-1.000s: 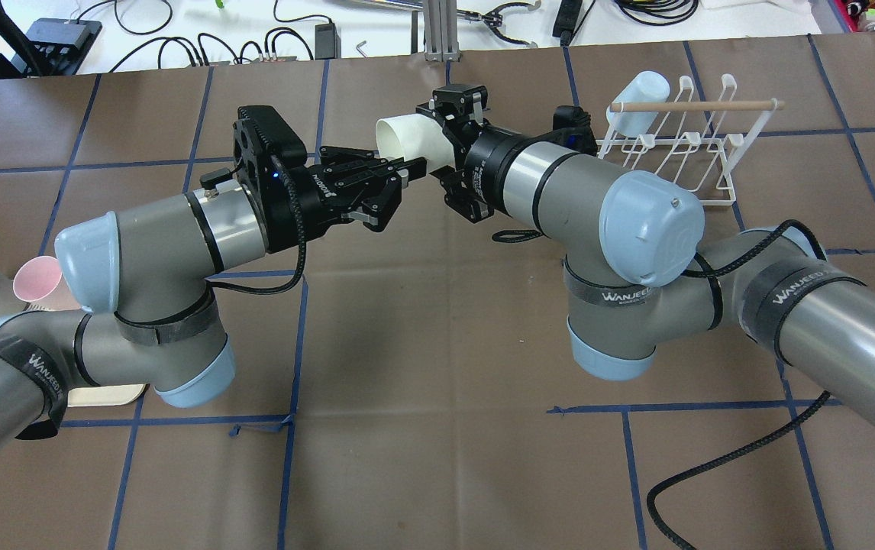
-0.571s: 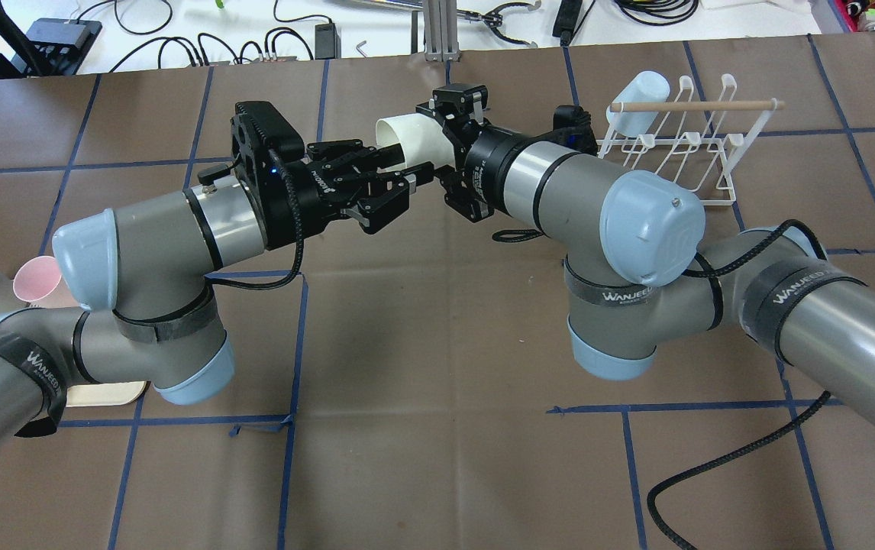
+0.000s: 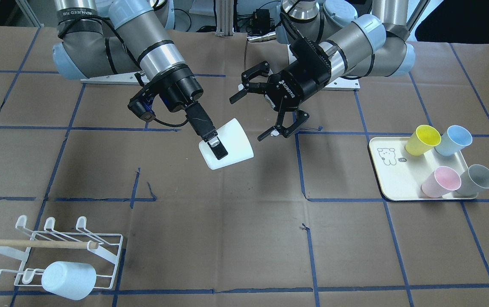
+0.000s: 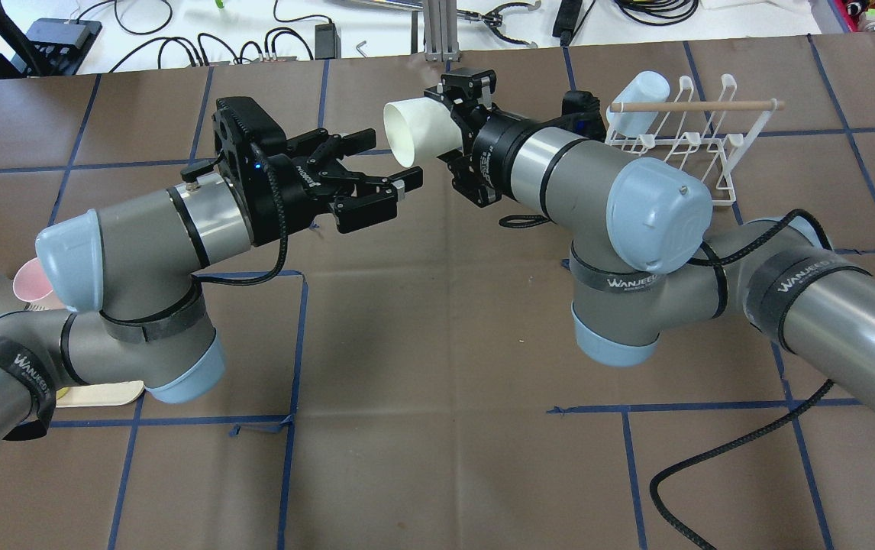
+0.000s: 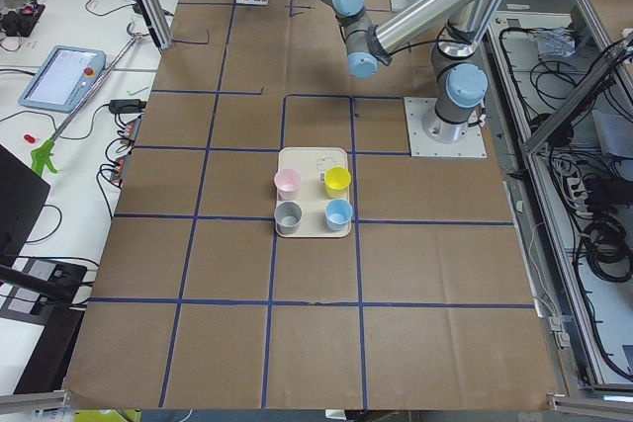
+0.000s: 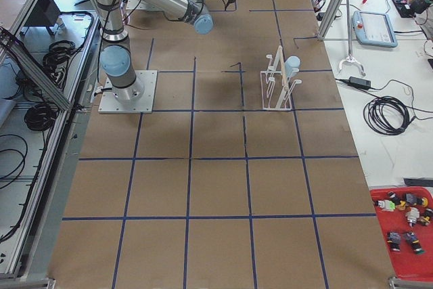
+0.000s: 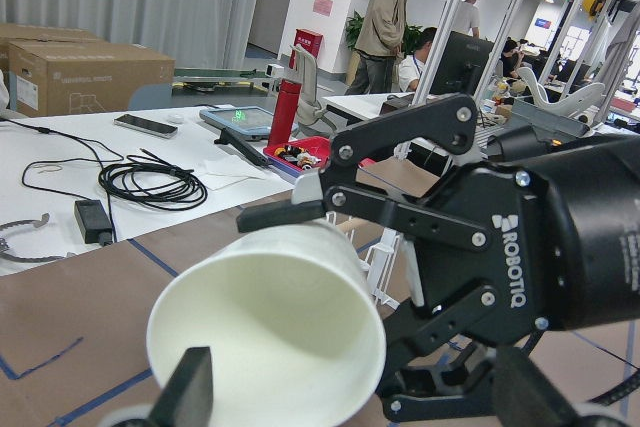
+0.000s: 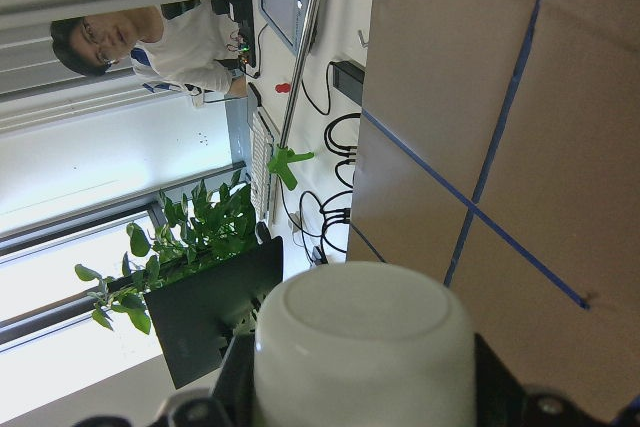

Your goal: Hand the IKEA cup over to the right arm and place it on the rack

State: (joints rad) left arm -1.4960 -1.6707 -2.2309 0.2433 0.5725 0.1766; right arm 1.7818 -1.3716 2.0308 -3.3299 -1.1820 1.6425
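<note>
The white IKEA cup [image 4: 414, 131] lies sideways in the air, with its open mouth toward my left gripper. My right gripper [image 4: 454, 116] is shut on its base end; in the front view one finger [image 3: 217, 150] presses on the cup [image 3: 229, 143]. My left gripper [image 4: 388, 160] is open and empty, a short gap left of the cup's rim, and shows wide open in the front view [image 3: 248, 117]. The left wrist view shows the cup [image 7: 270, 332] in the right gripper. The right wrist view shows its base [image 8: 360, 347]. The white wire rack [image 4: 686, 145] stands at the far right.
A pale blue cup [image 4: 638, 92] hangs on the rack's far-left prong, under the wooden dowel [image 4: 693, 106]. A cream tray [image 3: 394, 181] on my left side holds yellow [image 3: 422, 139], blue [image 3: 453, 140], pink [image 3: 440, 181] and grey [image 3: 477, 180] cups. A black cable [image 4: 720, 466] trails by the right arm.
My left gripper has opened off the cup's rim and drawn back to the left. My right gripper keeps the cup and has shifted it slightly farther away.
</note>
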